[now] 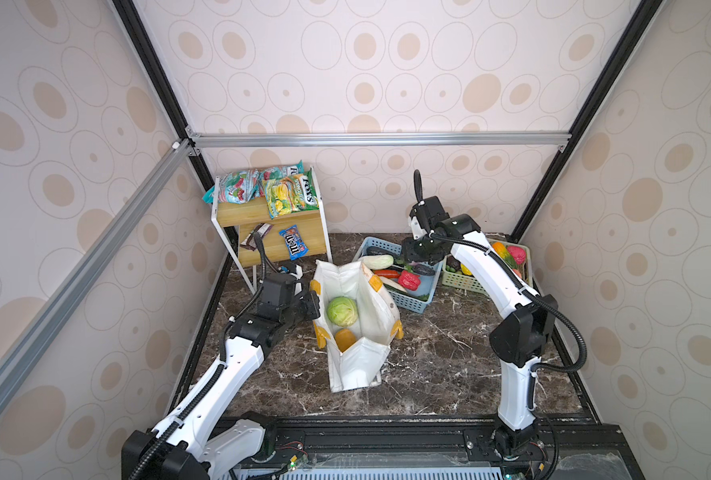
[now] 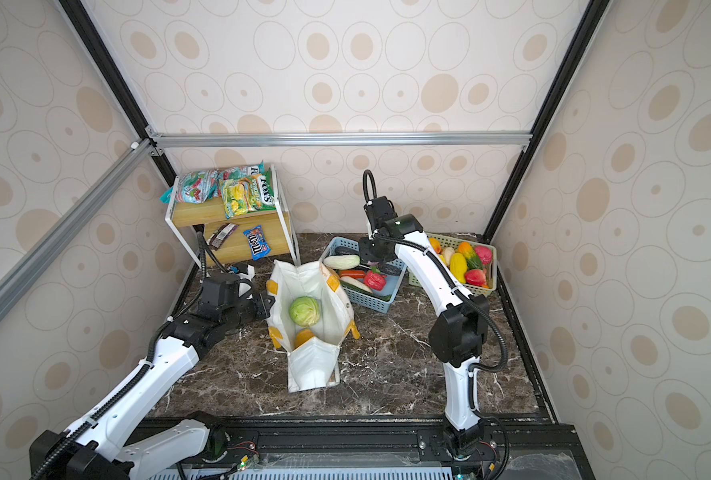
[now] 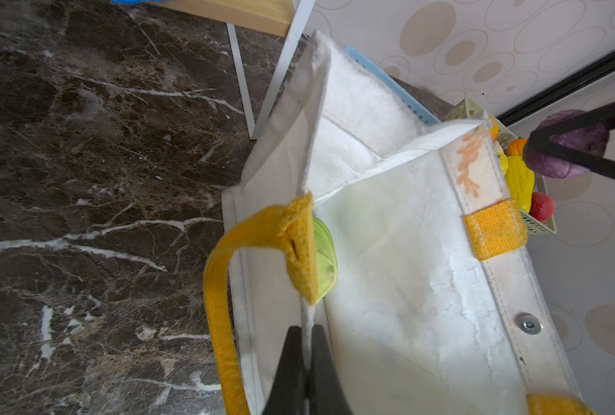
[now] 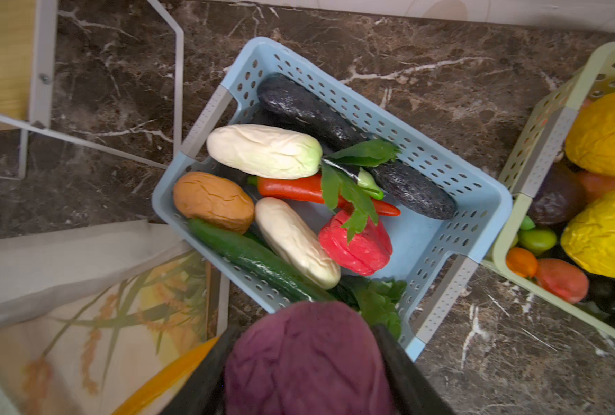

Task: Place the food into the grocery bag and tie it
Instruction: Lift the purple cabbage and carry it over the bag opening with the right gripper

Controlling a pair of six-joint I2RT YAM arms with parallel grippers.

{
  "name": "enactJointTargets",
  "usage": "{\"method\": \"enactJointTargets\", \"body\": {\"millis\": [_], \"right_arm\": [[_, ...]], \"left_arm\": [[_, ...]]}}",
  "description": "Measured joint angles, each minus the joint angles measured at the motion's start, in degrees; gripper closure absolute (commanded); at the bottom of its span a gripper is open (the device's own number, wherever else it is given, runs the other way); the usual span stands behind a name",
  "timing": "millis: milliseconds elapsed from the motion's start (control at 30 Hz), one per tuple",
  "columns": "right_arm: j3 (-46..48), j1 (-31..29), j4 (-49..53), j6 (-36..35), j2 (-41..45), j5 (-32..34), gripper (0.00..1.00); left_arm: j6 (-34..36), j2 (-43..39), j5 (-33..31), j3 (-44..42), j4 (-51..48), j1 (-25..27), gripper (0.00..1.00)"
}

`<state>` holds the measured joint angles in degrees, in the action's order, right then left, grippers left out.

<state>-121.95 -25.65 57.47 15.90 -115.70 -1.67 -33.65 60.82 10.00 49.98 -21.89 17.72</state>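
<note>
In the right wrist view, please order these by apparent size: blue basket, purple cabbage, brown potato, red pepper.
1. blue basket
2. purple cabbage, although being nearest the camera enlarges it
3. brown potato and red pepper: they look alike, so I do not rank them.

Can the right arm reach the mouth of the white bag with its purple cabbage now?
Probably yes. The right gripper, jaws closed on the purple cabbage, hangs over the blue basket, right beside the grocery bag. The left gripper pinches the bag's rim, its mouth stands open, and nothing stands between.
</note>
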Motion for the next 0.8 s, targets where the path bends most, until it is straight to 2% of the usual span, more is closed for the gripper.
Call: {"method": "enactJointTargets", "body": {"millis": [333,800], "right_arm": [[0.2,-3.2,-0.2,2.4,3.1,-5.9,0.44],[2.6,-8.5,-1.9,4.8,7.6,-8.2,0.45]], "left_arm": [[0.0,0.0,0.2,0.0,0.0,0.0,1.0],[0.0,0.0,0.2,0.0,0.1,0.0,1.0]]}}
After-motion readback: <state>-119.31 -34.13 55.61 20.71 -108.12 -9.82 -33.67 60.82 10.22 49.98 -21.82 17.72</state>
